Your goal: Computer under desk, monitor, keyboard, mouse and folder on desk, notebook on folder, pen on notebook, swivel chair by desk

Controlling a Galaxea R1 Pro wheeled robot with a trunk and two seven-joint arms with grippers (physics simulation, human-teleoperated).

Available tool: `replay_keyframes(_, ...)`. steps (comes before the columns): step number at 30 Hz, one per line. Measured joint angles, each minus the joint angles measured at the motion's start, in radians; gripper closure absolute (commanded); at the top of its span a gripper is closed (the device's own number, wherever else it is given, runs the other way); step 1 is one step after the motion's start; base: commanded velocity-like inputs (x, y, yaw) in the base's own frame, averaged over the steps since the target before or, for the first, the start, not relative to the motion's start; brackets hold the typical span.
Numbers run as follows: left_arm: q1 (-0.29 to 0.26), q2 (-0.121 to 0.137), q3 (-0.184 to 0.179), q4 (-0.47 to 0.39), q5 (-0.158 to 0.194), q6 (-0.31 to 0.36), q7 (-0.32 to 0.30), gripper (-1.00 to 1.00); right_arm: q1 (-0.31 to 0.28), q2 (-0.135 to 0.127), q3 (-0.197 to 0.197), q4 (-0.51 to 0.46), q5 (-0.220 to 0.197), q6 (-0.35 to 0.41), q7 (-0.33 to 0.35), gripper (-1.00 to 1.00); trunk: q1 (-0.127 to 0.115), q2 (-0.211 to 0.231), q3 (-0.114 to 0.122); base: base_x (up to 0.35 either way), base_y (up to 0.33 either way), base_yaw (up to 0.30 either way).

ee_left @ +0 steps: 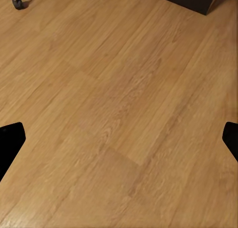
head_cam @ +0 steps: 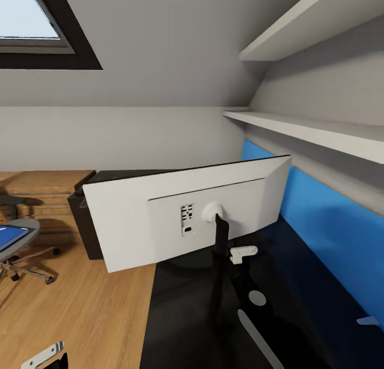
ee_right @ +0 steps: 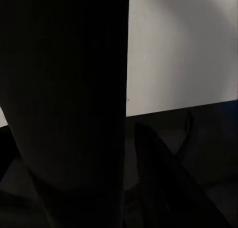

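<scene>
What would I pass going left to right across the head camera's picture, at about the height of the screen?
Blue folder on the swivel chair → white back of the monitor → its black stand → blue wall panel.

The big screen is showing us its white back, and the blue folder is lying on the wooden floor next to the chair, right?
Not quite. The monitor does show its white back, but the blue folder is lying on the swivel chair's seat, not on the wooden floor. The head view shows it at the left edge.
</scene>
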Motion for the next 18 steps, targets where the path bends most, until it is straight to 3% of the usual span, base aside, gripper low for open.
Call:
replay_keyframes(9, 0.0, 0.0, 0.0, 0.0, -0.001, 0.0, 0.0, -1.0, 0.0, 0.0, 0.001, 0.001, -0.001, -0.002, 0.002, 1.0, 0.0, 0.0, 0.0, 0.0, -0.221, -0.003)
replay_keyframes(18, 0.0, 0.001, 0.0, 0.0, 0.0, 0.0, 0.001, -1.0, 0.0, 0.0, 0.0, 0.0, -0.002, -0.002, 0.002, 1.0, 0.0, 0.0, 0.0, 0.0, -0.017, 0.0)
